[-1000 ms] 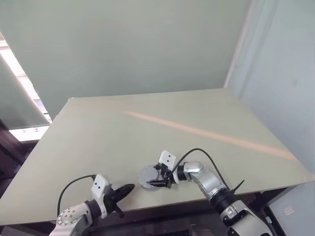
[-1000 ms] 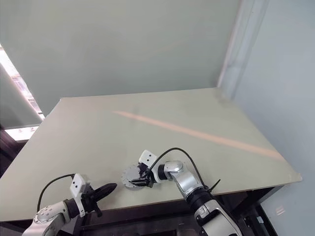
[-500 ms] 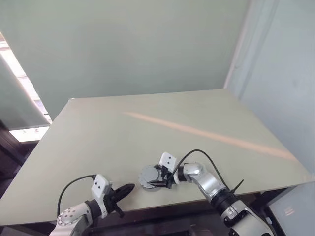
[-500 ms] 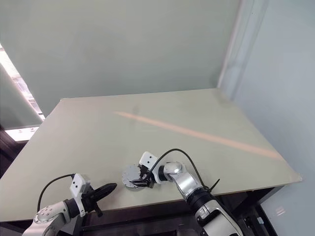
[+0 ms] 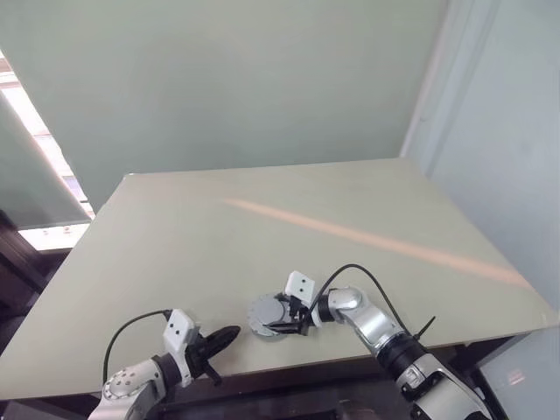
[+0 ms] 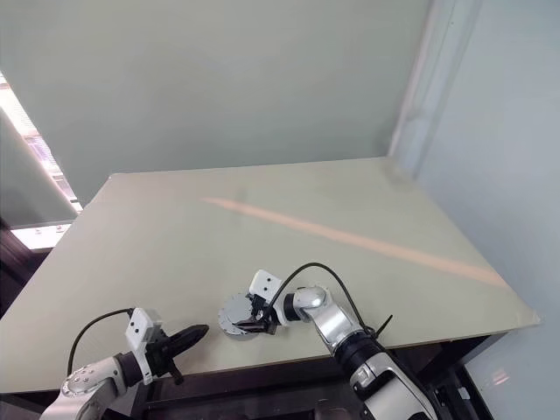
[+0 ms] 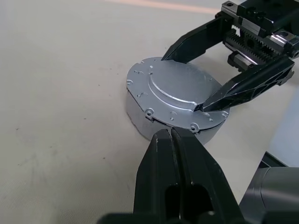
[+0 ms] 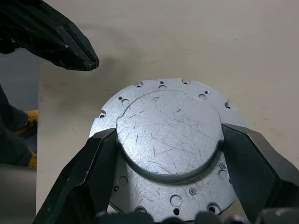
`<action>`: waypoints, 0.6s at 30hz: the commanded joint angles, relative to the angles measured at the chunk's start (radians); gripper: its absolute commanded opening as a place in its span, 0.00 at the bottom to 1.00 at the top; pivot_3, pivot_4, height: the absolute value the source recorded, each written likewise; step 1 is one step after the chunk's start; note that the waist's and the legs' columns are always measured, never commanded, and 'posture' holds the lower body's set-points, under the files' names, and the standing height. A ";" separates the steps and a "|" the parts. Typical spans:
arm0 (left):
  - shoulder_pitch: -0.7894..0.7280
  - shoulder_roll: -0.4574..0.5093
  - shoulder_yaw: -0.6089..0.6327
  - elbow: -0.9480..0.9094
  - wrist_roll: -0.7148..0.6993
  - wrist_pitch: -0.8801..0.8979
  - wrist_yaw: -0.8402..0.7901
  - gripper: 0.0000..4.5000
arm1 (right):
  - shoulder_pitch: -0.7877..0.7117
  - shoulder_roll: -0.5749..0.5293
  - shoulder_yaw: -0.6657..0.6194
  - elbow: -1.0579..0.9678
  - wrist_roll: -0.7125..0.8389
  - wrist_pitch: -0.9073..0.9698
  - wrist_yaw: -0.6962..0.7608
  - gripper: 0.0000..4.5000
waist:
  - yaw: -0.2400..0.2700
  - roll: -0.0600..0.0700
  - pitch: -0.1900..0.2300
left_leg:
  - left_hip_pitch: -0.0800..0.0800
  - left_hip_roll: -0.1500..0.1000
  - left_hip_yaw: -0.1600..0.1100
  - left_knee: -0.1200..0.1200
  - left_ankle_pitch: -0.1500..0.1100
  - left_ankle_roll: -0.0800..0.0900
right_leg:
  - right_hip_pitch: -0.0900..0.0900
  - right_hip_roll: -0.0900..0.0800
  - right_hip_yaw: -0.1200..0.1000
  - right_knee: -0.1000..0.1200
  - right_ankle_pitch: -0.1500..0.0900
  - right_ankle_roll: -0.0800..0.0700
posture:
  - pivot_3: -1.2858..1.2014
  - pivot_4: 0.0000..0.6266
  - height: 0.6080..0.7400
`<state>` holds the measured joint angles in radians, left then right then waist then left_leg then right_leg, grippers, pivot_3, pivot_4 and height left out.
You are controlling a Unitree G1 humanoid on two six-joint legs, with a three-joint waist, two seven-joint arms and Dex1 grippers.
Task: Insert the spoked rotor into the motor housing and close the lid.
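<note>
The shiny silver lid [image 8: 168, 116] lies on top of the motor housing [image 7: 140, 115], a short round part standing near the table's front edge [image 5: 262, 315]. My right gripper [image 5: 280, 318] reaches in from the right. Its two black fingers [image 8: 88, 163] clasp the raised round middle of the lid from opposite sides. My left gripper [image 7: 169, 135] is shut with nothing in it. It sits low at the front edge, a little to the left of the housing [image 5: 229, 333], and points at it. The spoked rotor is hidden.
The pale green table [image 5: 289, 236] stretches far behind the housing, with a faint orange stripe [image 5: 367, 238] running across it. The front edge lies just in front of both grippers. A black cable [image 5: 350, 276] loops over the right wrist.
The right wrist has turned slightly at the lid. The lid, the housing and the left gripper stay where they were.
</note>
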<state>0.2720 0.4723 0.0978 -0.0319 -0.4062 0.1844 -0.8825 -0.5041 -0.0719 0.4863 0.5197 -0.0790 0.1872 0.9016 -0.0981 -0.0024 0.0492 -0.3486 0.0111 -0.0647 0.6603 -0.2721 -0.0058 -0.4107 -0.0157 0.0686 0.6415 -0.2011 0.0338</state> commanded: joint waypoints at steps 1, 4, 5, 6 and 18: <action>-0.011 -0.001 0.003 -0.021 -0.005 -0.014 -0.001 0.00 | -0.018 -0.021 0.014 0.002 -0.024 0.012 0.017 0.71 | 0.000 0.000 0.000 | 0.000 0.000 0.000 0.000 0.000 0.000 | 0.000 0.000 0.000 0.000 0.000 0.000 | 0.52 0.00 1.00; -0.012 -0.003 0.002 -0.020 -0.004 -0.014 -0.001 0.00 | -0.028 -0.025 0.017 0.010 -0.029 0.013 0.024 0.71 | 0.000 0.000 0.000 | 0.000 0.000 0.000 0.000 0.000 0.000 | 0.000 0.000 0.000 0.000 0.000 0.000 | 0.52 0.00 1.00; -0.012 -0.004 0.001 -0.019 -0.004 -0.014 -0.001 0.00 | -0.032 -0.025 0.017 0.013 -0.029 0.013 0.026 0.71 | 0.000 0.000 0.000 | 0.000 0.000 0.000 0.000 0.000 0.000 | 0.000 0.000 0.000 0.000 0.000 0.000 | 0.52 0.00 1.00; -0.013 -0.004 0.001 -0.019 -0.004 -0.014 -0.001 0.00 | -0.034 -0.026 0.017 0.016 -0.029 0.012 0.027 0.71 | 0.000 0.000 0.000 | 0.000 0.000 0.000 0.000 0.000 0.000 | 0.000 0.000 0.000 0.000 0.000 0.000 | 0.52 0.00 1.00; -0.021 -0.003 0.001 -0.010 0.001 -0.017 -0.003 0.00 | -0.049 -0.016 0.031 0.050 -0.046 0.013 0.004 0.71 | 0.000 0.000 0.000 | 0.000 0.000 0.000 0.000 0.000 0.000 | 0.000 0.000 0.000 0.000 0.000 0.000 | 0.52 0.00 1.00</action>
<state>0.2672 0.4649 0.0946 -0.0318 -0.4049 0.1842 -0.8826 -0.5409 -0.0795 0.5043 0.5455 -0.0825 0.1894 0.9245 -0.0984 -0.0021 0.0494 -0.3489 0.0111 -0.0650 0.6604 -0.2722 -0.0059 -0.4109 -0.0158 0.0683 0.6413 -0.2012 0.0339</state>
